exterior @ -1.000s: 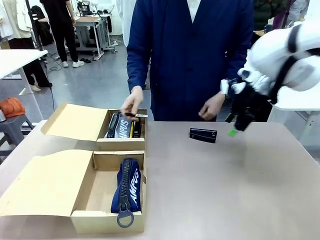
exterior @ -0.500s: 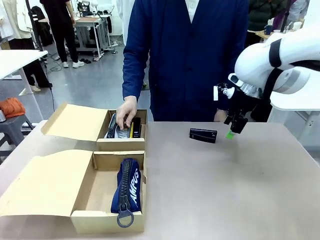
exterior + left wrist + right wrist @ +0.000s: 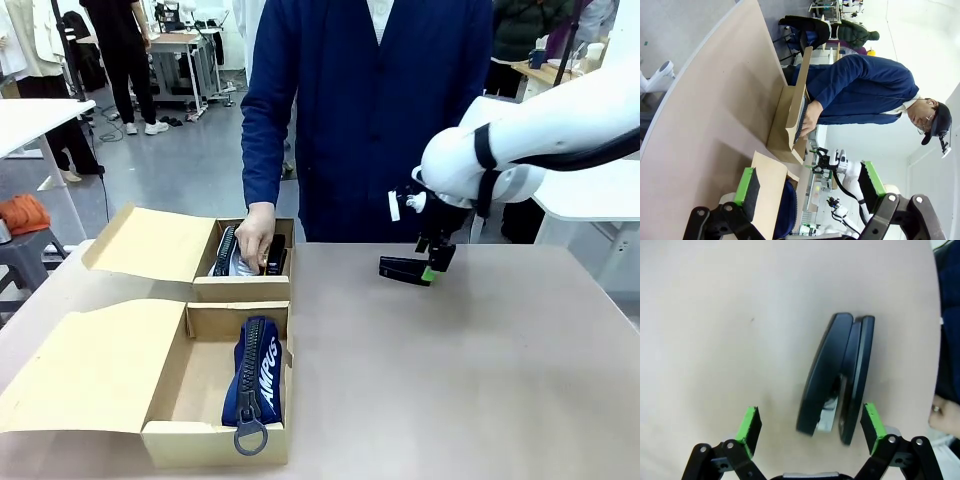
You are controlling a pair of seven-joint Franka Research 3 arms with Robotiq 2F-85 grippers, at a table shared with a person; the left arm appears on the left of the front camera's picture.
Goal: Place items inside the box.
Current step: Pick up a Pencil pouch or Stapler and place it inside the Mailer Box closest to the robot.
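A black stapler point(image 3: 403, 270) lies on the table's far side. My right gripper point(image 3: 432, 262) hangs open just at its right end. In the right wrist view the stapler point(image 3: 837, 377) lies lengthwise, its near end between the green pads point(image 3: 750, 430), closer to the right one. A navy zip pouch point(image 3: 255, 370) lies in the near cardboard box point(image 3: 215, 440). The person's hand point(image 3: 255, 238) rests inside the far box point(image 3: 240, 288), on dark items there. My left gripper point(image 3: 810, 185) is open and holds nothing, raised beside the near box's flap point(image 3: 767, 190).
Both boxes stand at the left with their lids folded out leftward. The person stands at the far edge behind the boxes and stapler; a fingertip of the other hand point(image 3: 942, 412) shows beyond the table edge. Bare tabletop point(image 3: 450, 380) lies at front right.
My right gripper has swung left and down from the far right edge to the stapler. The person's hand has gone down into the far box, and the other hand has drawn back.
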